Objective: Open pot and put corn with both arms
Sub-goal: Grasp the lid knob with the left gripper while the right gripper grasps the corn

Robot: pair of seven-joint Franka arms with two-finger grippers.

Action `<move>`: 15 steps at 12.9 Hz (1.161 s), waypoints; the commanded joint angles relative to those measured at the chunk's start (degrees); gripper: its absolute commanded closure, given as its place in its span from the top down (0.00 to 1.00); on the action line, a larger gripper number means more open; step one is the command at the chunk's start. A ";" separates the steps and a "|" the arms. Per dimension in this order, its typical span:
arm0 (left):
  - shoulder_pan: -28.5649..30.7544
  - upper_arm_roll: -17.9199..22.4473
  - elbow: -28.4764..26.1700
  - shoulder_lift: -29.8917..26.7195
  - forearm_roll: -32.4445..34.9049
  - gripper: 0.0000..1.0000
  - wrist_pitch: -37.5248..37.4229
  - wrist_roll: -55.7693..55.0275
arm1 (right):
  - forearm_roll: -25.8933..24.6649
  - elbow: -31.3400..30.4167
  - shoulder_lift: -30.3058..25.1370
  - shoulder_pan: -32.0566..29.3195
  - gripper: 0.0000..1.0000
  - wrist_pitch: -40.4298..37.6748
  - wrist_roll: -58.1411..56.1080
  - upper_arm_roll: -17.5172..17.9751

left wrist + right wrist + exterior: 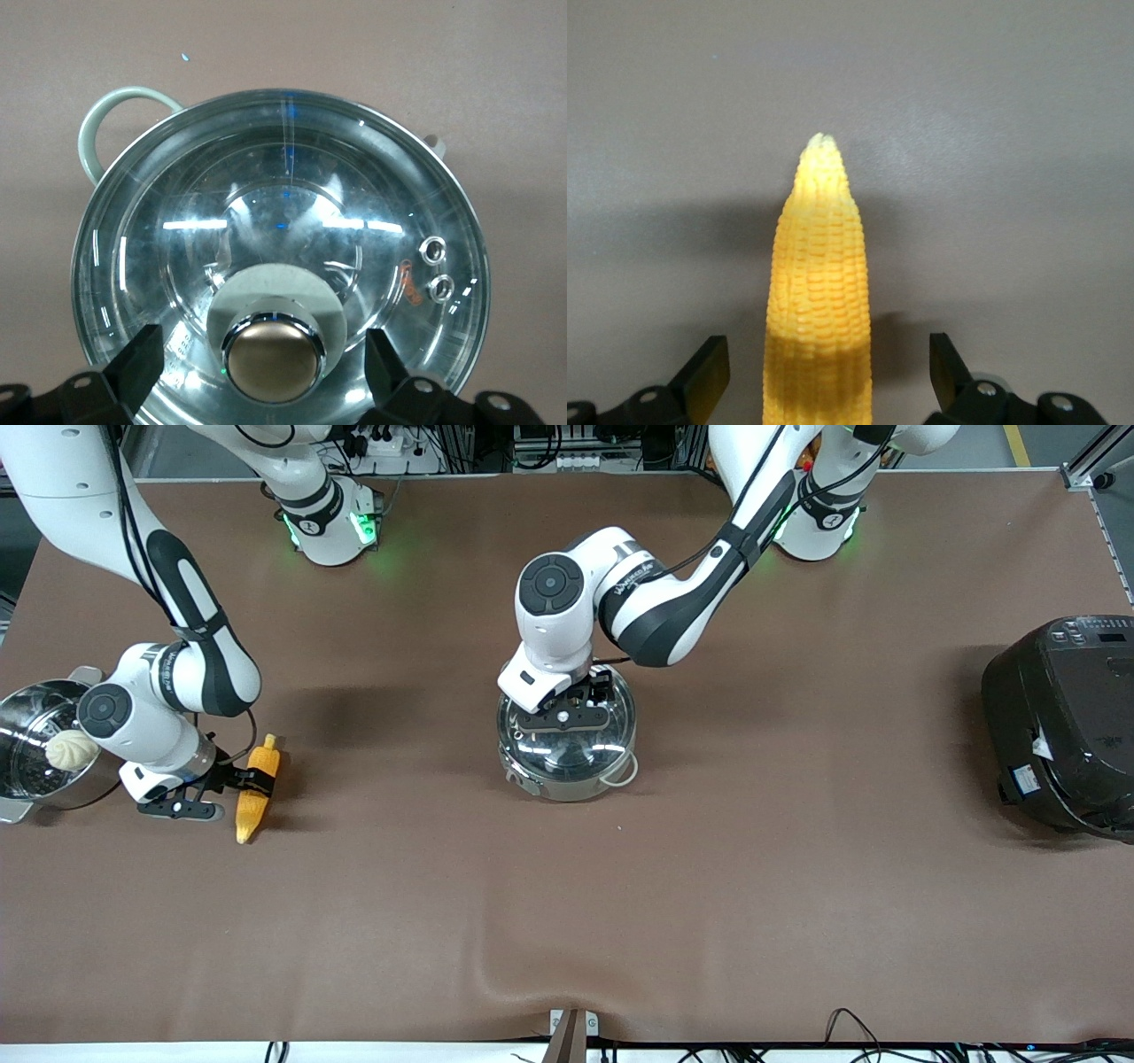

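Only faint, unreadable lettering on left arm (673,602)

2 white arms (567,615) with black joint bands and round black caps; black cables run along them; green lights glow at the bases; black grippers carry silver screws.

The pot (567,748) stands mid-worktop (709,886) with its lid (283,266) on. The corn (255,797) lies toward the right arm's end, just beside the steamer pot (31,744) holding a bun (73,750). The rice cooker (1063,722) stands at the left arm's end.
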 commanded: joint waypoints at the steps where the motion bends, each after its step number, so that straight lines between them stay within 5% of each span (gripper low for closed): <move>1: -0.54 -0.01 0.94 1.06 1.17 1.00 0.51 -0.89 | -0.26 1.34 1.69 0.25 1.00 0.17 -0.03 0.22; 3: -0.45 -0.01 0.85 1.07 1.17 1.00 0.51 -0.89 | -0.35 1.44 1.87 0.34 0.79 0.09 -0.03 0.22; 5: -0.19 -0.01 0.85 0.71 1.08 1.00 0.51 -0.80 | -0.27 1.52 2.05 0.08 0.38 -0.18 0.67 0.66; 6: -0.19 -0.35 0.94 0.54 -0.22 0.01 0.33 -2.54 | -0.27 1.61 1.96 0.07 0.16 -0.70 0.76 0.92; 7: -0.10 -0.18 0.85 0.45 -2.07 0.00 0.42 -4.90 | -0.18 1.52 1.79 -0.10 0.00 -0.88 0.85 1.36; 11: -0.01 -0.18 0.85 0.28 -1.91 0.00 0.42 -5.28 | -0.27 2.22 1.00 0.25 0.00 -1.40 0.94 2.06; 15: 0.08 -0.01 0.94 -0.69 -1.99 0.00 0.07 -5.81 | -0.09 12.56 -1.81 0.34 0.00 -19.11 2.17 4.52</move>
